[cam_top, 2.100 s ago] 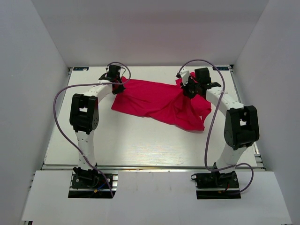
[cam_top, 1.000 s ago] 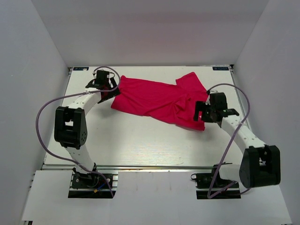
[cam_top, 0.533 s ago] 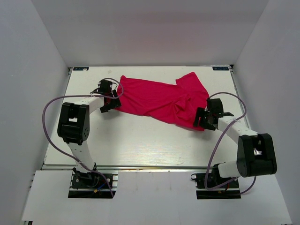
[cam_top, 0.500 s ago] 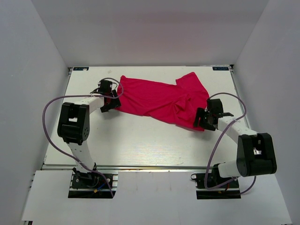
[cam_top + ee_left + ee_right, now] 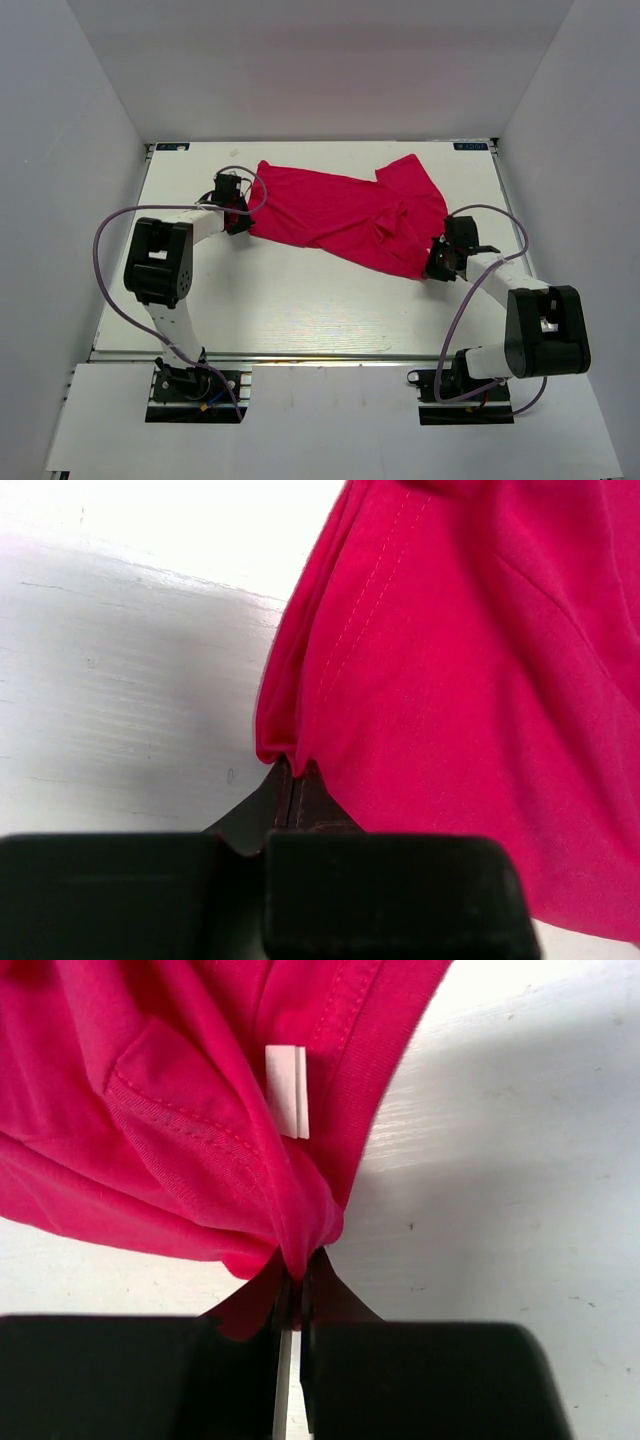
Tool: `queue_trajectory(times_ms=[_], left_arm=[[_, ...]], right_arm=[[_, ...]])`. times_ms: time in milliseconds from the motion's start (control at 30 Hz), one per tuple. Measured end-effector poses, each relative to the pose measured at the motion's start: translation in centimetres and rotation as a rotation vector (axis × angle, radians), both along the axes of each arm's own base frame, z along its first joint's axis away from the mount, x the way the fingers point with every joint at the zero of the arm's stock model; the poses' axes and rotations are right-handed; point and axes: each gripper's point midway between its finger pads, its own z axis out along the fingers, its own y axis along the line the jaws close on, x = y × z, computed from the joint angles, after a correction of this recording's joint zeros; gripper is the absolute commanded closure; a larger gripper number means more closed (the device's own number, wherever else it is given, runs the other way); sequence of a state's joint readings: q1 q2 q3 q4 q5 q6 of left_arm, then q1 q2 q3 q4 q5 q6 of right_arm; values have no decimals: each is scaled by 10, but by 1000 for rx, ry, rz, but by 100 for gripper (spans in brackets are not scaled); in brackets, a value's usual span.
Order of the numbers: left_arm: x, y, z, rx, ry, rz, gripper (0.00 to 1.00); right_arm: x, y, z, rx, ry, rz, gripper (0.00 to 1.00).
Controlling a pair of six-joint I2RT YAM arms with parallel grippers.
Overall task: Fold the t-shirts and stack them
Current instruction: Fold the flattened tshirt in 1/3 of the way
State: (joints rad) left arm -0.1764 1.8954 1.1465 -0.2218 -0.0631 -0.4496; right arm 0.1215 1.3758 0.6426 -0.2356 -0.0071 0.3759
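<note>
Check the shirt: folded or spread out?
Spread, not neatly folded: the t-shirt lies rumpled across the table, left hand and right hand each pinching an edge.

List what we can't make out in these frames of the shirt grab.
- Top view: jaws of left gripper and right gripper too small, masked by their own bodies.
- Left wrist: t-shirt cut off by top and right edges; which corner is pinched unclear.
- Right wrist: how many layers are pinched, hidden in bunched folds; white tag print too small.
- Top view: t-shirt underside hidden by its own folds.
</note>
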Motion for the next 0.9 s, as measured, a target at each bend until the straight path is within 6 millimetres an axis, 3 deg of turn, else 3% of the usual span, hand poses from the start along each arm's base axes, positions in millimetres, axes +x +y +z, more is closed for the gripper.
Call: queue_trajectory(times_ms=[100, 233, 367, 500, 567, 700, 733, 767, 867, 900], left_arm=[[-2, 3, 1, 6, -11, 11, 100], [-26, 15, 5, 33, 21, 59, 100], [-37, 26, 32, 53, -11, 110, 100], [-46, 35, 49, 65, -34, 172, 100], [-58, 39, 39, 71, 2, 198, 100], [-109, 47, -1, 102, 167, 228, 100], [-114, 47, -3, 98, 174, 236, 100], [-118, 47, -2, 91, 176, 242, 100], [-136, 48, -3, 86, 207, 240, 37], [-142, 49, -2, 87, 221, 241, 1]], right_arm=[[1, -4, 3, -11, 9, -17, 100], [12, -13, 22, -41, 0, -47, 100], [21, -25, 48, -78, -42, -90, 100], [16, -38, 53, -102, -30, -133, 100], [10, -43, 48, -107, 1, -153, 100], [-7, -50, 28, -113, 93, -178, 100], [-11, -50, 23, -116, 121, -182, 94], [-14, -51, 19, -117, 144, -185, 79], [-18, -51, 16, -118, 164, -195, 42], [-18, -52, 18, -117, 159, -197, 34]])
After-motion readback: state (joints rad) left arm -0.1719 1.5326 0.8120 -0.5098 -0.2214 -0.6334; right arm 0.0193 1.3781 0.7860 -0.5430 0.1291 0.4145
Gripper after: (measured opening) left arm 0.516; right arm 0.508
